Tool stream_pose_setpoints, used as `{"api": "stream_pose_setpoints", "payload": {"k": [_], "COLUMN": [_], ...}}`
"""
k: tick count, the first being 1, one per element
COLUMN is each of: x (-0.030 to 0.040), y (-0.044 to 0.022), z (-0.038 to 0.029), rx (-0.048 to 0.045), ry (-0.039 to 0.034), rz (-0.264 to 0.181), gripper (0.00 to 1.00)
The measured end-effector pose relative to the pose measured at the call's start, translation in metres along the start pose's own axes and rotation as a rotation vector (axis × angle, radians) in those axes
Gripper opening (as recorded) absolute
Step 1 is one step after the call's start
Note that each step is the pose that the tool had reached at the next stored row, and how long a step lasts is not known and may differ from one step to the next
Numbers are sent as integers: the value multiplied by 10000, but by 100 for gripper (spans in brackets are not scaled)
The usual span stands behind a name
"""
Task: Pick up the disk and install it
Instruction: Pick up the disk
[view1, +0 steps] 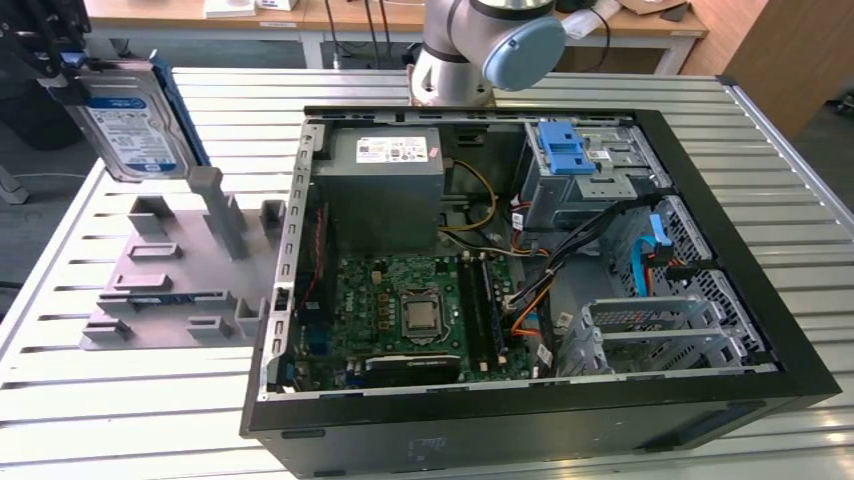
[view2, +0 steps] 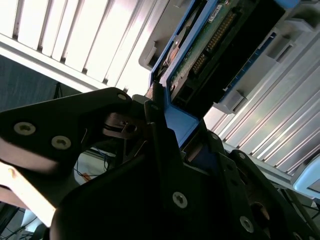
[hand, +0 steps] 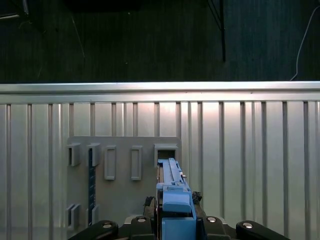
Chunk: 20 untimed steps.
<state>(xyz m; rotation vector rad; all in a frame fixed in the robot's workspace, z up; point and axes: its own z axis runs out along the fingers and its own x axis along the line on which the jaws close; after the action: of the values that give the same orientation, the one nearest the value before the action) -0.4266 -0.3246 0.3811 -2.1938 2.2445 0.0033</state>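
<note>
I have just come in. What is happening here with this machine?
A robot arm is handling a disk. Its tool is shut on the disk, gripping the blue frame, and holds it upright in the air above a grey holder at the exterior view's left. An open computer case lies next to the holder on the slatted table. The disk is not yet in the case.

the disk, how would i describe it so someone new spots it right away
An open computer case sits on a slatted table; on the exterior view's left of it stands a grey rack. Above that rack, the pincer holds the disk in the air. It alone is a flat slab with a white-and-blue label and blue frame.
</note>
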Motion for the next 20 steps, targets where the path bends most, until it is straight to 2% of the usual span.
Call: {"api": "stream_pose_setpoints", "payload": {"k": [20], "x": [-1], "y": [0], "z": [-150], "rx": [1], "ry": [0], "rz": [0], "gripper": [36]}}
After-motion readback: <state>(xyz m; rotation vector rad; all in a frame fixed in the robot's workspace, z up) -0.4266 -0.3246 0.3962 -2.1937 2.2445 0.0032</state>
